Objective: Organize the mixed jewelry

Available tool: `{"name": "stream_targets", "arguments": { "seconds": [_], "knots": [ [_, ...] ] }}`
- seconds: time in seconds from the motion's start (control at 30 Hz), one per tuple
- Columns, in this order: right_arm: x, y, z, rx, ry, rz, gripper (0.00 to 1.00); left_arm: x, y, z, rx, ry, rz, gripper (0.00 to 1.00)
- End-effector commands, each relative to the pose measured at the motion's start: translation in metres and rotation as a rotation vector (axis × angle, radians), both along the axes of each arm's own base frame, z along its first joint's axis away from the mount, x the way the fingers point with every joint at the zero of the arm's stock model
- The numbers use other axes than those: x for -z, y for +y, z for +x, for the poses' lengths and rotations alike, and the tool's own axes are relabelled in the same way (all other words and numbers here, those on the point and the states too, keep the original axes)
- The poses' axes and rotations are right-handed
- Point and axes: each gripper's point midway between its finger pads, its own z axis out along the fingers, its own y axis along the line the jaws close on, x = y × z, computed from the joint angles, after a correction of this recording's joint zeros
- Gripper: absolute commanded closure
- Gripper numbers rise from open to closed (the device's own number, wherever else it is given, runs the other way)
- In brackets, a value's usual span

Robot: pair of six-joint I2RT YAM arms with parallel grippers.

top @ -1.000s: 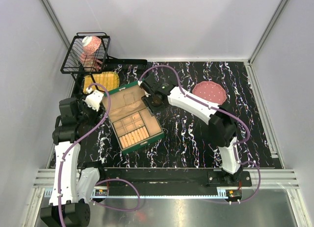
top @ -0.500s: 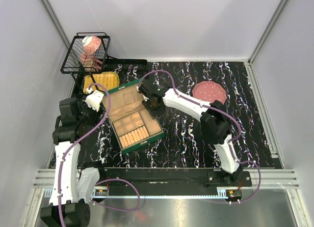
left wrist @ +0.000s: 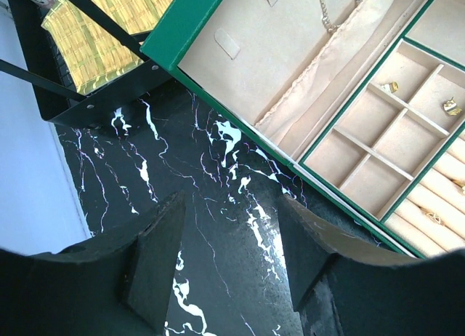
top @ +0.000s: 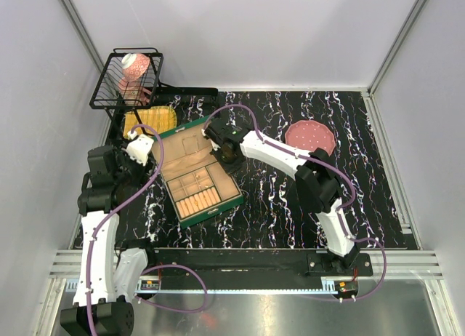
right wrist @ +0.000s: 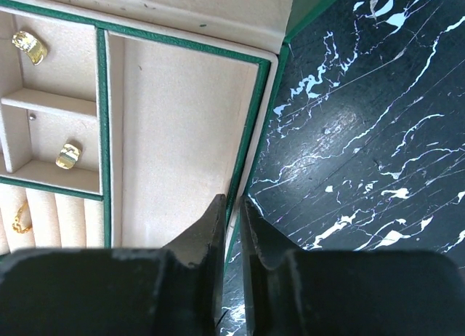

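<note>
Gold jewelry (right wrist: pixel 29 46) in green box (right wrist: pixel 309 3) compartments; right hand (right wrist: pixel 232 202) closed above box rim; left hand (left wrist: pixel 232 214) open.

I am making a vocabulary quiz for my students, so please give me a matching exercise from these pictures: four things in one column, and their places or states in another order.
1. pink dotted plate
2. gold jewelry pieces
3. left gripper
4. right gripper

A. jaws almost closed, at the rim of the green box
B. far side of the table, right of the box
C. jaws open, over bare table beside the box
D. in the box's small compartments

Pairs: 1-B, 2-D, 3-C, 4-A.
</note>
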Motion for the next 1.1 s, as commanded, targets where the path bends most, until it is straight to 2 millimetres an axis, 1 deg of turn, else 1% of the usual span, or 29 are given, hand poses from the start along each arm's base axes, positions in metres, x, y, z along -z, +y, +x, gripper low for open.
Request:
{"name": "stream_targets", "arguments": {
  "seconds": [0.0,0.03,0.07,0.13,0.17,0.2,0.23,0.27,0.33,0.37,0.4,0.43,0.47,0.53,0.57,0.6,0.63,0.67,0.73,0.77,0.93,1.0,1.03,1.07],
  "knots": [
    [-0.034,0.014,-0.001,-0.033,-0.041,0.094,0.80,-0.010,0.000,0.007,0.008,-0.062,-0.002,0.41],
    [-0.037,0.014,-0.001,-0.036,-0.048,0.097,0.79,-0.012,-0.001,0.008,0.009,-0.072,-0.004,0.41],
    [-0.041,0.014,-0.001,-0.039,-0.055,0.103,0.75,-0.012,-0.001,0.008,0.008,-0.074,-0.007,0.41],
    [-0.054,0.012,0.000,-0.044,-0.080,0.118,0.72,-0.013,-0.002,0.011,0.006,-0.085,-0.021,0.41],
    [-0.058,0.012,0.000,-0.044,-0.089,0.124,0.69,-0.011,-0.002,0.012,0.005,-0.081,-0.027,0.41],
    [-0.069,0.011,0.001,-0.045,-0.111,0.138,0.68,-0.011,-0.003,0.014,0.001,-0.083,-0.039,0.41],
    [-0.074,0.010,0.002,-0.047,-0.125,0.142,0.67,-0.012,-0.003,0.017,-0.001,-0.091,-0.047,0.41],
    [-0.085,0.009,0.002,-0.046,-0.147,0.157,0.64,-0.012,-0.004,0.019,-0.007,-0.090,-0.064,0.41],
    [-0.096,0.007,0.004,-0.050,-0.174,0.169,0.62,-0.016,-0.006,0.025,-0.002,-0.118,-0.087,0.41],
    [-0.106,0.006,0.004,-0.049,-0.192,0.182,0.59,-0.017,-0.007,0.027,-0.009,-0.123,-0.108,0.40],
    [-0.110,0.005,0.004,-0.050,-0.201,0.186,0.57,-0.020,-0.007,0.030,-0.010,-0.136,-0.116,0.40],
    [-0.114,0.003,0.005,-0.048,-0.216,0.184,0.55,-0.027,-0.007,0.035,-0.011,-0.170,-0.119,0.40],
    [-0.121,0.000,0.005,-0.045,-0.233,0.192,0.52,-0.029,-0.006,0.038,-0.024,-0.178,-0.134,0.38],
    [-0.125,-0.004,0.006,-0.044,-0.253,0.183,0.46,-0.040,-0.005,0.047,-0.029,-0.220,-0.145,0.37],
    [-0.130,-0.006,0.005,-0.045,-0.265,0.187,0.44,-0.040,-0.006,0.050,-0.028,-0.219,-0.156,0.36],
    [-0.128,-0.008,0.004,-0.052,-0.264,0.181,0.42,-0.043,-0.005,0.055,-0.031,-0.234,-0.158,0.35],
    [-0.130,-0.010,0.004,-0.050,-0.271,0.179,0.42,-0.045,-0.004,0.058,-0.034,-0.236,-0.165,0.35],
    [-0.134,-0.011,0.003,-0.052,-0.279,0.185,0.42,-0.041,-0.005,0.063,-0.033,-0.221,-0.176,0.34],
    [-0.135,-0.013,0.003,-0.053,-0.285,0.181,0.41,-0.045,-0.007,0.069,-0.017,-0.227,-0.191,0.33],
    [-0.135,-0.015,0.003,-0.053,-0.287,0.182,0.41,-0.041,-0.011,0.072,0.007,-0.211,-0.217,0.33],
    [-0.136,-0.017,0.004,-0.056,-0.297,0.174,0.41,-0.043,-0.036,0.079,0.151,-0.191,-0.300,0.31],
    [-0.135,-0.018,0.003,-0.059,-0.297,0.171,0.41,-0.041,-0.051,0.074,0.241,-0.161,-0.341,0.31],
    [-0.133,-0.018,0.003,-0.060,-0.295,0.166,0.41,-0.044,-0.057,0.069,0.278,-0.157,-0.356,0.31],
    [-0.131,-0.020,0.003,-0.060,-0.298,0.161,0.41,-0.047,-0.068,0.061,0.344,-0.148,-0.382,0.32]
  ]
}}
